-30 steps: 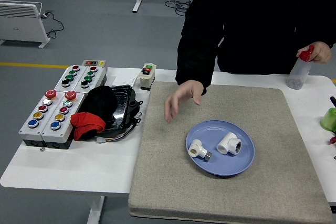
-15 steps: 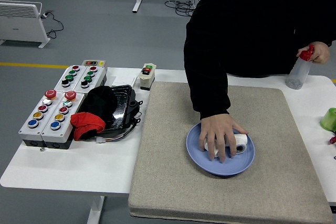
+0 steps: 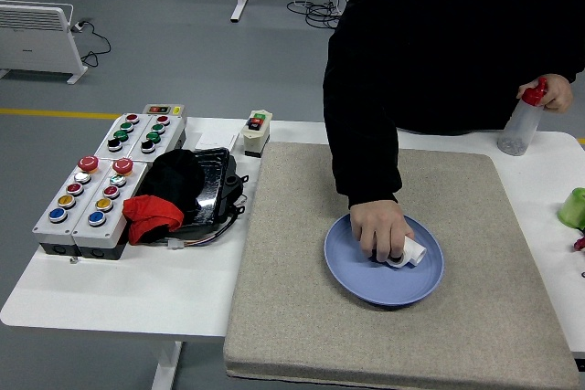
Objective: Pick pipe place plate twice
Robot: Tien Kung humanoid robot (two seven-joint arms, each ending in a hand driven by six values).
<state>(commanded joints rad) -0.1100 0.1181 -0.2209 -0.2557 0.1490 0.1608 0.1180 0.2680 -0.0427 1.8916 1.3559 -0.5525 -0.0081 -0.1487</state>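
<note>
Head view shows the white pipe fitting (image 3: 405, 252) lying on the blue plate (image 3: 384, 288), right of the frame's centre, with a person's hand (image 3: 379, 230) closed over it from above, fingers curled round the piece so that only one white end pokes out at the hand's lower right. Whether a second fitting is under that palm cannot be told. The grip looks like the person gathering the pipe off the plate, probably to set it back out on the mat for the robot to pick; that is a judgement, not something the frame proves. The plate rests on a grey felt mat (image 3: 302, 317) that covers the middle and right of the white surface (image 3: 128, 294). Neither robot arm nor robot hand appears anywhere in the frame, so their fingers cannot be described. The person's other hand (image 3: 553, 90), at the upper right, grips a clear spray bottle with a red top (image 3: 521, 125) standing on the surface. At the left sit grey button boxes (image 3: 87, 203), a small switch box (image 3: 257, 131) near the mat's upper left corner, and a black tray holding black and red cloth (image 3: 178, 194). A green object (image 3: 573, 207) shows at the right edge. For now the person's arm and hand cover the plate, which would block any robot reach to it.
</note>
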